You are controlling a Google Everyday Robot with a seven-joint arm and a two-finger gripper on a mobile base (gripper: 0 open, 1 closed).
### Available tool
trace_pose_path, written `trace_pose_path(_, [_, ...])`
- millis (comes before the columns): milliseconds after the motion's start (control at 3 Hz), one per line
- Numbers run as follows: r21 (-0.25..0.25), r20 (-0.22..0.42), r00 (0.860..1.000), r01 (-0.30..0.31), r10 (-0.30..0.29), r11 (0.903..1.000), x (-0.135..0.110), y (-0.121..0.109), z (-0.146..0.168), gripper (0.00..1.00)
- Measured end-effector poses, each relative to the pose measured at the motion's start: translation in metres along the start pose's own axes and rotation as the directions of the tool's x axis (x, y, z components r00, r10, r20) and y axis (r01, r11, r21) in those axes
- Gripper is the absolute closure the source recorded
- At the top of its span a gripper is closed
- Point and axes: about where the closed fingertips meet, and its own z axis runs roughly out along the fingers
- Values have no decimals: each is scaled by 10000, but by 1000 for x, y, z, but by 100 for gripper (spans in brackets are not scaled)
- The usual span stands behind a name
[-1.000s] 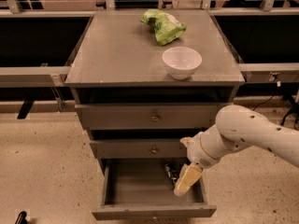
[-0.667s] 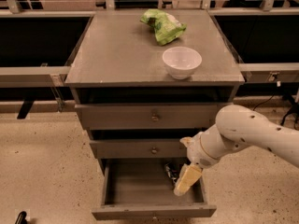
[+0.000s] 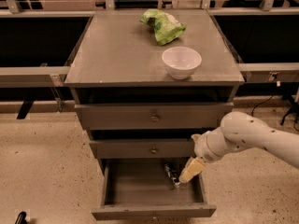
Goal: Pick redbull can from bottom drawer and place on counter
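Redbull can [image 3: 171,174] glints beside tan end effector [image 3: 186,176] inside bottom drawer [image 3: 135,183].

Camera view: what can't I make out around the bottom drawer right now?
- Redbull can: only a small dark shiny shape in the bottom drawer, beside the claw; too dim to read.
- Claw, low at the drawer's right: contact with the can unclear.
- Drawer's rear: hidden under the middle drawer.
- Arm: cut off by the right edge.
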Motion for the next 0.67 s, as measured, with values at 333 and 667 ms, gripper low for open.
trace_pose_path(333, [1033, 426, 9984, -403, 361, 9938, 30, -36, 38, 0])
trace_pose_path(667, [1575, 1155, 9933, -293, 110, 9871, 44, -56, 48, 0])
